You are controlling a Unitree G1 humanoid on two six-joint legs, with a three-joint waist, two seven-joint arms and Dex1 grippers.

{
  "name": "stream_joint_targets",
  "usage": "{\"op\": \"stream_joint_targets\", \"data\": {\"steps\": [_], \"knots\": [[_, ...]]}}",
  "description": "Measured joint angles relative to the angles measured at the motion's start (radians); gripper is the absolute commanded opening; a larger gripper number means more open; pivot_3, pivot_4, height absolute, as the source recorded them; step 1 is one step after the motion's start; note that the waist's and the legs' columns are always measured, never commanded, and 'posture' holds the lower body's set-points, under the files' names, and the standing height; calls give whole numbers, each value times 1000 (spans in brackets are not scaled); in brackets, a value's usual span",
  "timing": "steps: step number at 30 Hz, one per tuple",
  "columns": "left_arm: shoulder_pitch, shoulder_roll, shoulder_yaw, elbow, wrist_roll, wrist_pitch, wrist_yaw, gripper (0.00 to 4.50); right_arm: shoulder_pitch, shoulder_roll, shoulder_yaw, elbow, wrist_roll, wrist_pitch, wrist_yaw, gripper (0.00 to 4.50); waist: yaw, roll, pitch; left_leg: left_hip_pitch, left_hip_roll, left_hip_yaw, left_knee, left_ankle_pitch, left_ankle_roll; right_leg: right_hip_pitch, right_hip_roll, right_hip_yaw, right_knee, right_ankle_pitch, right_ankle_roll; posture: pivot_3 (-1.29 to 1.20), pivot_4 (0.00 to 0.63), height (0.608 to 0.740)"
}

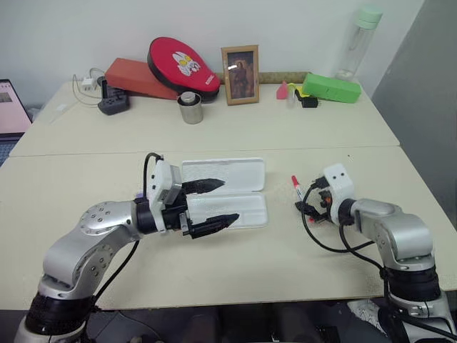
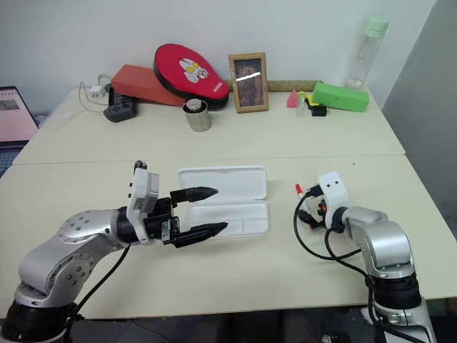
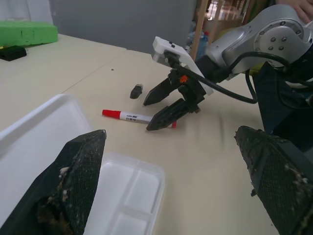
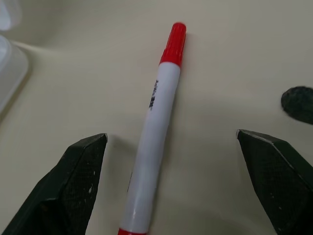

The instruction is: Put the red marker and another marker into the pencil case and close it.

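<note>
Two grippers over the pale table (image 1: 235,264), both with jaws spread wide and holding nothing. Left gripper (image 1: 214,204) level above the open pencil case (image 1: 235,186), one finger over the raised lid, the other over the moulded tray. Right gripper (image 3: 160,108) just right of the pencil case, tilted down astride the red marker (image 4: 154,129), lying flat between the fingers, untouched, red cap pointing away.
</note>
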Motion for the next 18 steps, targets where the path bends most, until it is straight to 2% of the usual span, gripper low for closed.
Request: {"op": "stream_joint_targets", "data": {"steps": [5, 6, 8, 18], "knots": [[-22, -12, -2, 32, 17, -10, -13, 4500, 1, 24, 26, -4, 7, 0, -40, 4443, 2, 0, 0, 0, 0, 0, 0, 0, 0, 0, 0, 0, 0, 0, 0, 0, 150, 740], [-22, -14, -3, 32, 19, -11, -16, 4500, 1, 23, 34, -3, 6, -2, -51, 4281, 2, 0, 0, 0, 0, 0, 0, 0, 0, 0, 0, 0, 0, 0, 0, 0, 150, 740], [-22, -19, -7, 32, 25, -11, -20, 4500, 1, 22, 52, 1, -3, -12, -70, 3943, 2, 0, 0, 0, 0, -1, 0, 0, 0, 0, 0, 0, 0, 0, 0, 0, 150, 740], [-12, -32, -8, 30, 39, -13, -15, 4500, -19, 14, 79, 42, 6, -59, -71, 1454, 3, 0, 0, 1, 0, -1, 0, 0, 0, 1, 0, 0, 0, 0, 0, 0, 150, 740]]}}
